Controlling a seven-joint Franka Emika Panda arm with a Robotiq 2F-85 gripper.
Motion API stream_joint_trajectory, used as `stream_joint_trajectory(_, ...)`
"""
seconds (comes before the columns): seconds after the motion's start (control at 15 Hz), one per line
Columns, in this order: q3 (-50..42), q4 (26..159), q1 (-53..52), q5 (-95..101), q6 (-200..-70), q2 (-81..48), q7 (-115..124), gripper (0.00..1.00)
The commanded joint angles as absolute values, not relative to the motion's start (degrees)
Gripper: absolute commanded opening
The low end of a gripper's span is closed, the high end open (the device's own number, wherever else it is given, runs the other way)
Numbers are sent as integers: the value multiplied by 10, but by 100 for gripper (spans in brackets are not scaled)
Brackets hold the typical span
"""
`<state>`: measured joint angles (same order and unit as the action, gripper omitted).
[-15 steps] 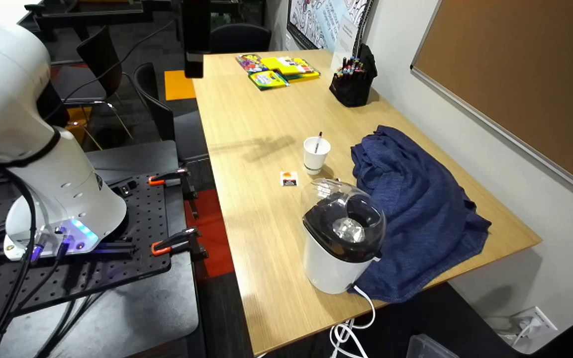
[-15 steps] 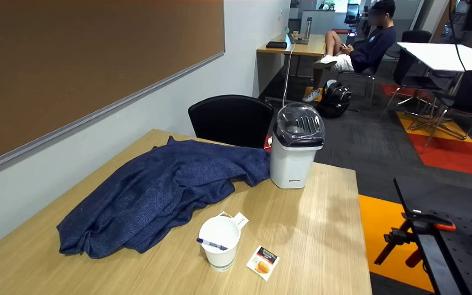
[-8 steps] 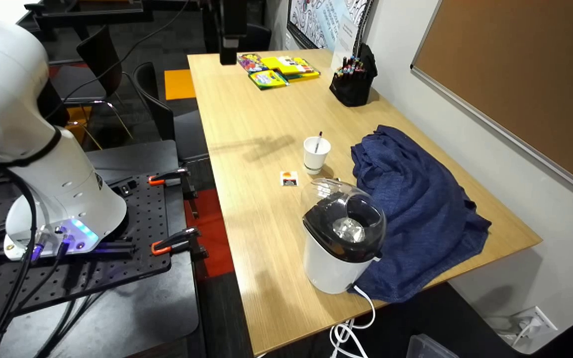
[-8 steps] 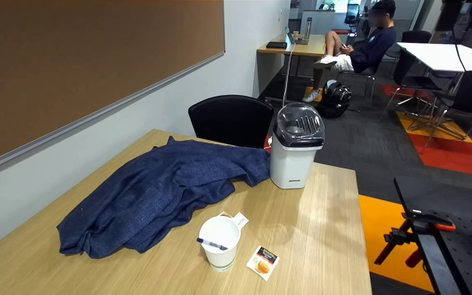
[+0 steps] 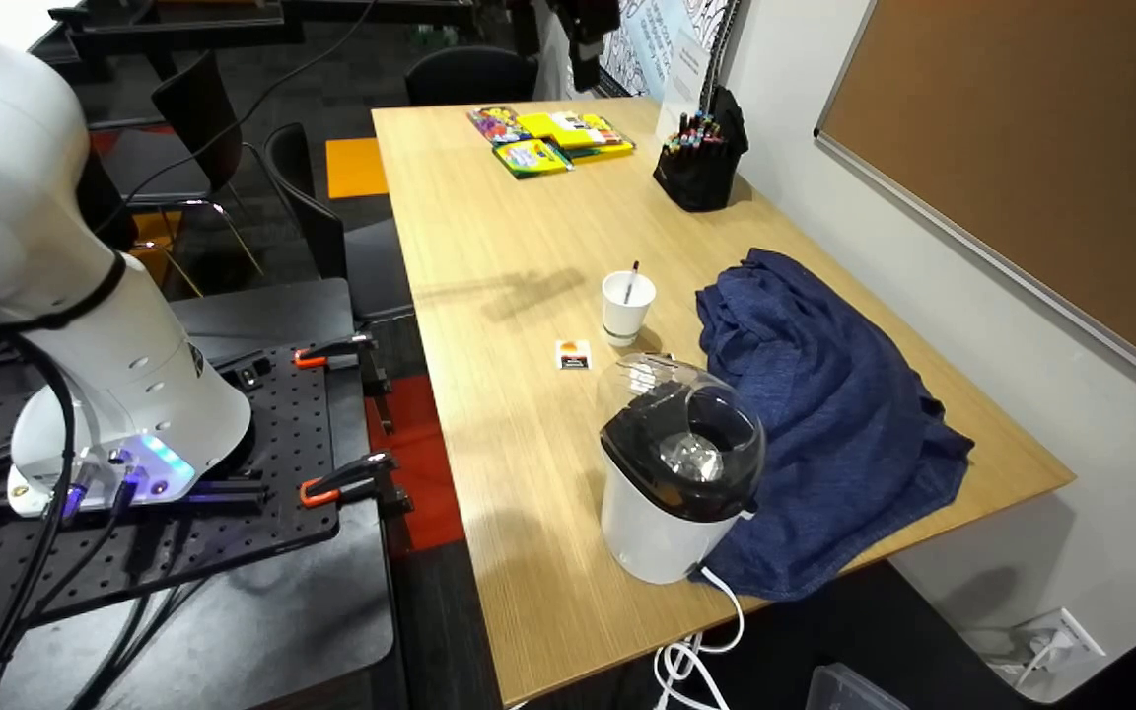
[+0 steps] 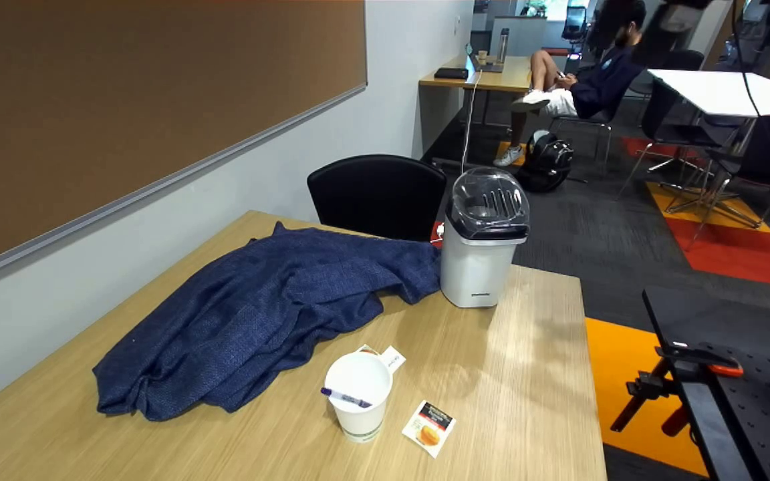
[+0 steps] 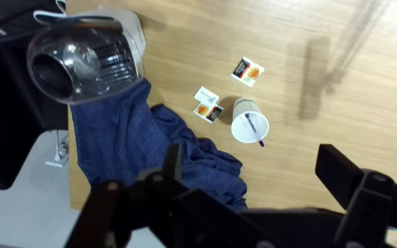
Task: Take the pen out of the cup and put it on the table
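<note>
The white cup (image 5: 622, 320) stands upright on the light wood table (image 5: 489, 217). It also shows in an exterior view (image 6: 360, 422) and in the wrist view (image 7: 245, 104). The thin pale pen (image 6: 350, 399) leans inside the cup, its dark purple end sticking out past the rim; it shows in the wrist view (image 7: 252, 126) too. My gripper (image 7: 253, 167) is open and empty, its fingers wide apart. It hangs high above the table; the cup lies ahead of the gap in the wrist view. In an exterior view the gripper (image 5: 555, 67) is at the top edge, partly cut off.
A white appliance with a clear dome (image 5: 662, 532) and a crumpled navy cloth (image 5: 824, 424) lie beside the cup. Small paper packets (image 6: 429, 427) lie near it. Yellow boxes (image 5: 568, 133) and a black holder (image 5: 698, 182) with markers stand farther along. A wall borders the table.
My gripper has moved to the right along the top of an exterior view, and left into the top right of the other exterior view. The cup and pen have not moved.
</note>
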<state>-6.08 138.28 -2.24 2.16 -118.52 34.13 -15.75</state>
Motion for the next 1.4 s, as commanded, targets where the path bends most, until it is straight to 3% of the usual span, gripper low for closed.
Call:
stream_joint_trajectory(0.0,-74,1407,-48,-16,-1299,316,-201,100)
stream_joint_trajectory(0.53,-146,1449,-157,-158,-1469,232,-455,100)
stream_joint_trajectory(0.93,-152,1423,-173,-273,-1468,142,-625,100)
stream_joint_trajectory(1.33,-124,1429,-141,-270,-1458,144,-616,100)
